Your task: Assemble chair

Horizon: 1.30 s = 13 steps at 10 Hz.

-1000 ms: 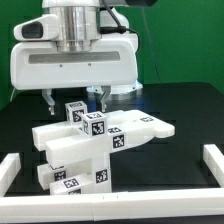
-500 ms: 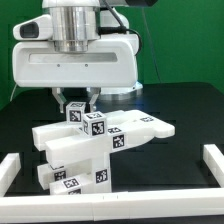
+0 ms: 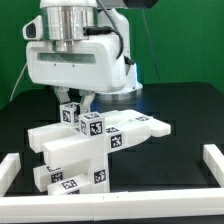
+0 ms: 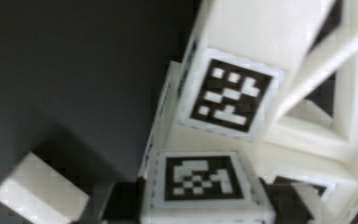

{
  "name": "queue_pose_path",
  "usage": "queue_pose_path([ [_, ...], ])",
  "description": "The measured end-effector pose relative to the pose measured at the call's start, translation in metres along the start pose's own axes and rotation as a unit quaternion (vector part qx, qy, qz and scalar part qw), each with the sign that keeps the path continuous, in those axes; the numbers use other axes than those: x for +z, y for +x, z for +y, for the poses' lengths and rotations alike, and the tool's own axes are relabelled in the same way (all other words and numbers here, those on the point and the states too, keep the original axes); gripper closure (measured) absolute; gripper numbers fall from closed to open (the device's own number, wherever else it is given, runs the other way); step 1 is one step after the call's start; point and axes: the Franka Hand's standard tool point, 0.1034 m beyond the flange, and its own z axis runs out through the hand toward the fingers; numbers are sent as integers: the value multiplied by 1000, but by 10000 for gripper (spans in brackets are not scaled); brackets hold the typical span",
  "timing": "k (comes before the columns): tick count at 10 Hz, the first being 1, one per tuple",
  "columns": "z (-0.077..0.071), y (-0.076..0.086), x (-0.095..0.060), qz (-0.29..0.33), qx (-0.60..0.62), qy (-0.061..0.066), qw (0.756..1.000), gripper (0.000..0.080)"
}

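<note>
The chair [image 3: 105,140] is a partly joined white structure of slabs and blocks with black-and-white tags, standing at the middle of the black table. Two small tagged cubes top it. My gripper [image 3: 75,102] comes down from above and is shut on the rear tagged cube [image 3: 68,113]. The wrist view has that cube [image 4: 202,180] filling the gap between my dark fingers [image 4: 123,200], both pressed against its sides. A second tagged face [image 4: 229,92] lies beyond it on the white frame. My gripper [image 4: 202,203] sits at that view's edge, so the fingertips are partly cut off.
A white border rail runs along the table's front [image 3: 110,205] and up both sides [image 3: 214,165]. A green wall stands behind the arm. In the wrist view, a loose white block [image 4: 43,185] lies on the dark table beside the chair.
The jaws went from wide apart to shut on the rear tagged cube. Since then the hand has turned about its upright axis, and the chair has shifted slightly to the exterior view's left.
</note>
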Motion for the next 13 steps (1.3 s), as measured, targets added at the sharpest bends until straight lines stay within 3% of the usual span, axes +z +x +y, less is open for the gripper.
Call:
queue_pose_path([
  [2, 1, 2, 0, 0, 112, 13, 994, 515],
  [4, 0, 2, 0, 0, 116, 13, 993, 515],
  [6, 0, 2, 0, 0, 114, 13, 993, 225],
  [7, 0, 2, 0, 0, 94, 13, 995, 173],
  [9, -2, 3, -3, -4, -14, 13, 1000, 154],
  [13, 1, 3, -2, -7, -200, 13, 980, 150],
])
